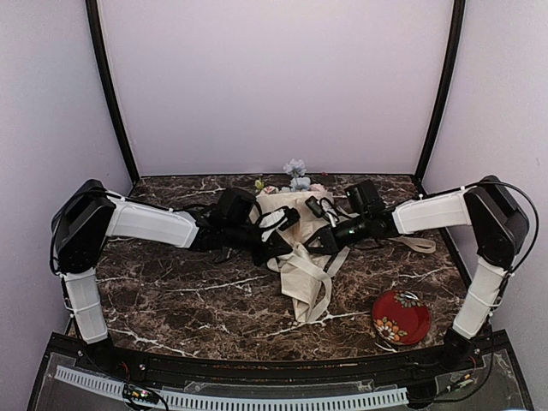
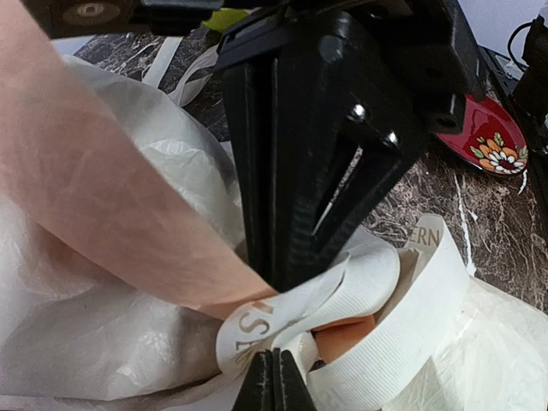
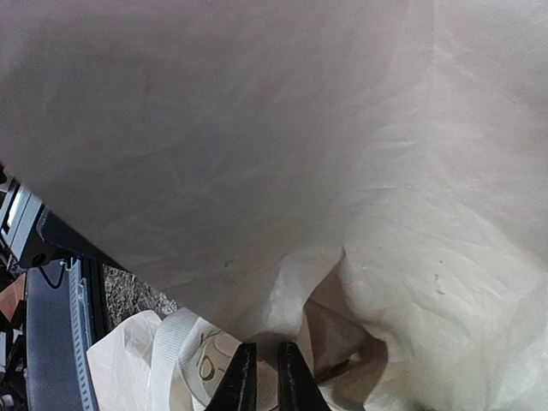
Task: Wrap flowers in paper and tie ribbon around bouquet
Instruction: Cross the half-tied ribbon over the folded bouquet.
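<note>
The bouquet lies mid-table, a cream paper cone with the flowers showing at its far end. Both grippers meet over its middle. My left gripper is shut at a loop of the cream ribbon, which folds right at its tips. My right gripper comes down from above and pinches the same loop. In the right wrist view the right gripper has its jaws almost together over the ribbon, with the paper filling the view. A peach fold of paper rises at the left.
A red flowered dish sits near the front right of the dark marble table. A loose ribbon tail trails under the right arm. Black frame posts and pale walls close in the back and sides.
</note>
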`<state>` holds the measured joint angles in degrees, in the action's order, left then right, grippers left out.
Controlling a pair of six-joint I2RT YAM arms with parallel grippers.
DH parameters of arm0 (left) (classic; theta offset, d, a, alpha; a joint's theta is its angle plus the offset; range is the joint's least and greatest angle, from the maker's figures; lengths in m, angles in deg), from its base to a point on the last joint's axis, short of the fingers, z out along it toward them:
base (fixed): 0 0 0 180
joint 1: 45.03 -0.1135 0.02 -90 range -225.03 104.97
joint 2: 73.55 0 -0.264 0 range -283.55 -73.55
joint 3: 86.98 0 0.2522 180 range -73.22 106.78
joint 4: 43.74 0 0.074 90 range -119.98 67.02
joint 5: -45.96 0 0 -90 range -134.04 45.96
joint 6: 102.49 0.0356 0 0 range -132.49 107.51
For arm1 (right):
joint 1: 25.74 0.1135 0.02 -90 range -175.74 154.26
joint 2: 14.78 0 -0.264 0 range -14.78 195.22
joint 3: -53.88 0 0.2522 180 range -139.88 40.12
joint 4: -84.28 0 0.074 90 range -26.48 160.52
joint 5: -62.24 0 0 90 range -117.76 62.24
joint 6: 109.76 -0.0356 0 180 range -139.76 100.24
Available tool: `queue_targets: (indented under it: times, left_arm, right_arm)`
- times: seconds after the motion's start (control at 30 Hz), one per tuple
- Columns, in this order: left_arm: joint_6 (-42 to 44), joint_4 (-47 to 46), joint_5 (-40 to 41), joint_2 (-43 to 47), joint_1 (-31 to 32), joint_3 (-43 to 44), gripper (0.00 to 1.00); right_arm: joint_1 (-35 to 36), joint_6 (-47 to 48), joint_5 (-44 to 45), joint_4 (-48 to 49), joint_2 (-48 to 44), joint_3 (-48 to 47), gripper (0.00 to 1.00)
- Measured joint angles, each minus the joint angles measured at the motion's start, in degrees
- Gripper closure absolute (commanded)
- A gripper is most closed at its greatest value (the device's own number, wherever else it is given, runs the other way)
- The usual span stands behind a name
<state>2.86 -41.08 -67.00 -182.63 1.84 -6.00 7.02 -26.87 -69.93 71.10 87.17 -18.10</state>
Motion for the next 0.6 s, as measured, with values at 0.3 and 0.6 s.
queue_targets:
  times: [0.3, 0.6]
  left_arm:
    - [0.0, 0.0, -0.4, -0.5, 0.0, 0.0, 1.0]
    - [0.0, -0.6, -0.1, -0.7, 0.0, -0.1, 1.0]
  right_arm:
    - [0.9, 0.8, -4.5, 1.2, 3.4, -1.2, 0.85]
    - [1.1, -0.4, -8.5, 4.7, 3.4, -1.2, 0.84]
